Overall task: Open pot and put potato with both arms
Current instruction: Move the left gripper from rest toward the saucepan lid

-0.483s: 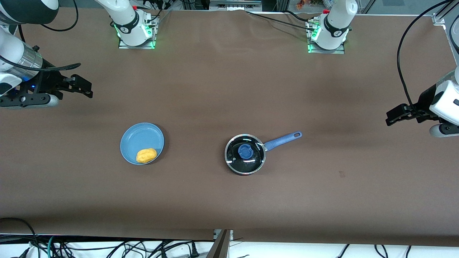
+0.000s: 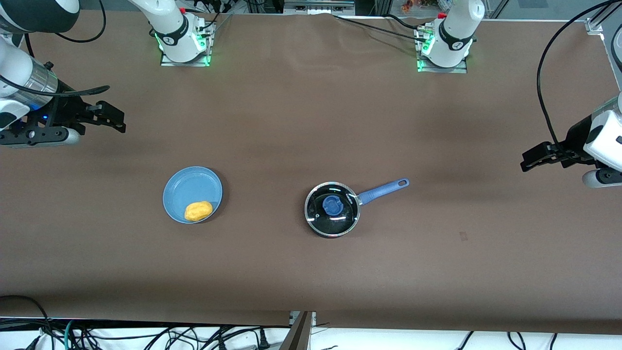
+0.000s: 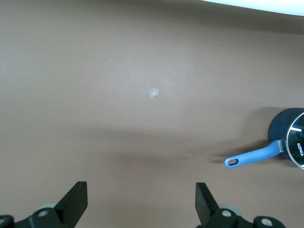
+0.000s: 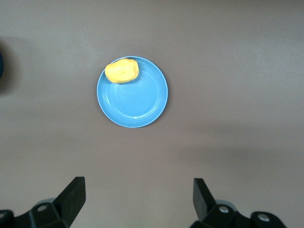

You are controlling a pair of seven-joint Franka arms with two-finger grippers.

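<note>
Inspection of the brown surface (image 2: 301, 121) finds all items at rest.

The pot (image 2: 333, 209) is taken as the landmark. It stands on the surface about midway between the two arms' ends, and nearer to the front camera than the arm bases. Its glass lid (image 2: 332, 208) sits in place on the rim, the blue knob (image 2: 333, 204) at its centre. The long blue handle (image 2: 384, 189) points toward the left arm's end of the surface and slightly away from the front camera. In the left wrist view only the handle (image 3: 254, 156) and an edge of the pot (image 3: 289, 135) show.

The potato (image 2: 198, 211) lies on a light-blue plate (image 2: 189, 187), well apart from the pot, toward the right arm's end. It rests against the part of the plate's rim nearest the front camera. The right wrist view confirms the potato (image 4: 122, 70) at the plate's (image 4: 137, 102) edge.

The left claw (image 2: 527, 163) hangs over bare surface at the left arm's end, well apart from the pot, fingers (image 3: 76, 202) spread wide and holding nothing.

The right claw (image 2: 116, 121) hangs over bare surface at the right arm's end, farther from the pot than the plate is, fingers (image 4: 73, 194) likewise spread and empty.
</note>
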